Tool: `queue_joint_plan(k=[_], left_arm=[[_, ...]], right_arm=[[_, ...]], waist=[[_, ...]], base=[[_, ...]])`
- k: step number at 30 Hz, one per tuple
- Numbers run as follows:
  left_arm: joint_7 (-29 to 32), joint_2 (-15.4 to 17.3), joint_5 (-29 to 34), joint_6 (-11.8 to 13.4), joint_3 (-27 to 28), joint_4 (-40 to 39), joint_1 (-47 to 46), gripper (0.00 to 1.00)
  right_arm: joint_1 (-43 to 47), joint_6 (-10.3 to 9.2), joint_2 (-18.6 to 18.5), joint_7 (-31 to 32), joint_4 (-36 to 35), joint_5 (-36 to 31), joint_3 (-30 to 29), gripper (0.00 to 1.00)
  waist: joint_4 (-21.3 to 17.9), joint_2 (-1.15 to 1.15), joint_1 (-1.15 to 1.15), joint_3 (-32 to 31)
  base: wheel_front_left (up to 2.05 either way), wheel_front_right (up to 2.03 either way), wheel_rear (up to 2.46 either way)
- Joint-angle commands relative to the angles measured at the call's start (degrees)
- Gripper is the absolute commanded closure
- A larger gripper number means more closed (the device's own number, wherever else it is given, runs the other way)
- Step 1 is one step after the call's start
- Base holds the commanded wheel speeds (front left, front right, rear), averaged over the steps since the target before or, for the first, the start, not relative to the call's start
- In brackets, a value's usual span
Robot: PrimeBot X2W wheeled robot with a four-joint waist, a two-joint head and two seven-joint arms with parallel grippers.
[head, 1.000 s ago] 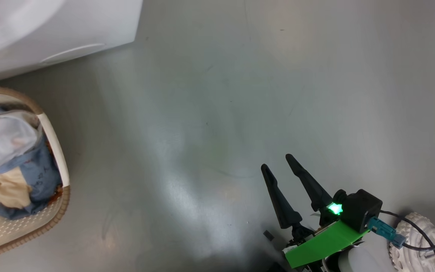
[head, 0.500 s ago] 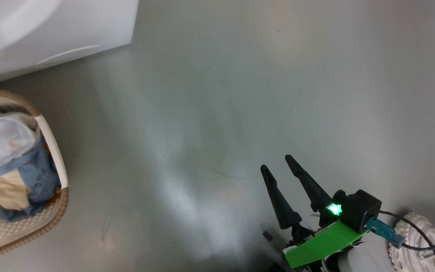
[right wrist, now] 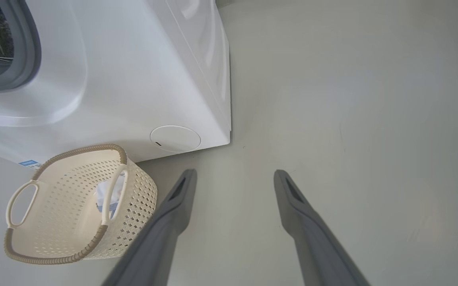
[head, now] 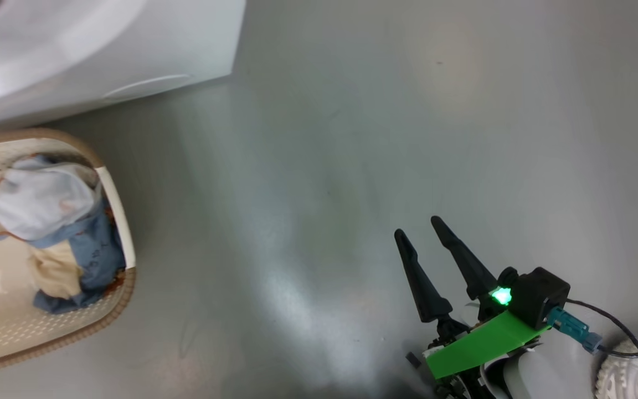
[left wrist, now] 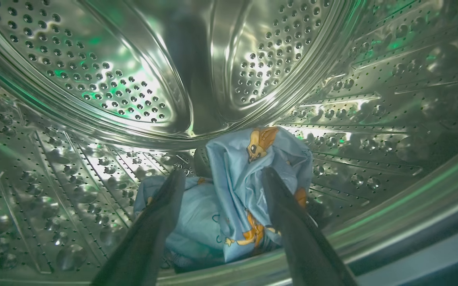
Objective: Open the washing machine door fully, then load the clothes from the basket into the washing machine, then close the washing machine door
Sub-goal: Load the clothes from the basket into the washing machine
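Inside the steel drum (left wrist: 94, 79) of the washing machine (head: 103, 50), my left gripper (left wrist: 223, 174) stands open. A blue garment with orange prints (left wrist: 249, 167) lies on the drum floor just beyond and between the fingers. More clothes (head: 53, 221), white-blue, blue and cream, sit in the cream basket (head: 122, 221) on the floor before the machine. My right gripper (head: 417, 228) hovers open over bare floor, well right of the basket (right wrist: 74, 206), nothing between its fingers (right wrist: 173, 206). The washing machine door is out of view.
The machine's white front (right wrist: 133, 79) carries a round flap (right wrist: 175, 138) low down and a grey gasket ring (right wrist: 26, 47) at the opening. Grey floor (head: 352, 138) stretches to the right of the machine and basket. Cables and a pale ribbed part (head: 623, 371) lie by my right arm.
The head camera has swung, so the machine and basket sit further right in the picture. My right gripper keeps the same open stance. My left gripper has gone from shut to open.
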Motion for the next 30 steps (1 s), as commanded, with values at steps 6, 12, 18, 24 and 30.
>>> queue_joint_plan(k=[6, 12, 18, 24, 30], left_arm=[[-2.31, 0.18, -1.01, -0.08, 0.47, -0.88, 3.50, 0.00], [-3.66, -1.51, -1.49, -0.10, -0.37, -1.74, 6.98, 0.00], [-4.55, -3.31, -2.22, -0.12, -0.48, -4.21, 9.61, 0.00], [-5.12, -3.65, -2.51, 0.39, 0.67, -7.81, 14.29, 0.00], [-5.29, -3.64, -2.23, 1.75, 3.01, -13.26, 21.33, 0.00]], right_arm=[[0.11, 0.09, -0.18, -0.28, 0.07, -1.18, -0.20, 0.00], [-0.34, 0.09, -0.18, -0.28, 0.84, -1.64, -1.65, 0.00], [-0.37, 0.09, -0.18, -0.28, 1.87, -2.03, -2.34, 0.00], [-0.09, 0.09, -0.18, -0.28, 2.72, -2.33, -2.57, 0.00], [1.16, 0.09, -0.18, -0.28, 3.25, -3.11, -3.53, 0.00]], waist=[[3.20, 0.00, 0.00, -3.11], [5.18, 0.00, 0.00, -5.83], [7.11, 0.00, 0.00, -8.11], [8.23, 0.00, 0.00, -11.16], [9.11, 0.00, 0.00, -15.57]], base=[[0.00, 0.00, 0.00], [0.00, 0.00, 0.00], [0.00, 0.00, 0.00], [0.00, 0.00, 0.00], [0.00, 0.00, 0.00]])
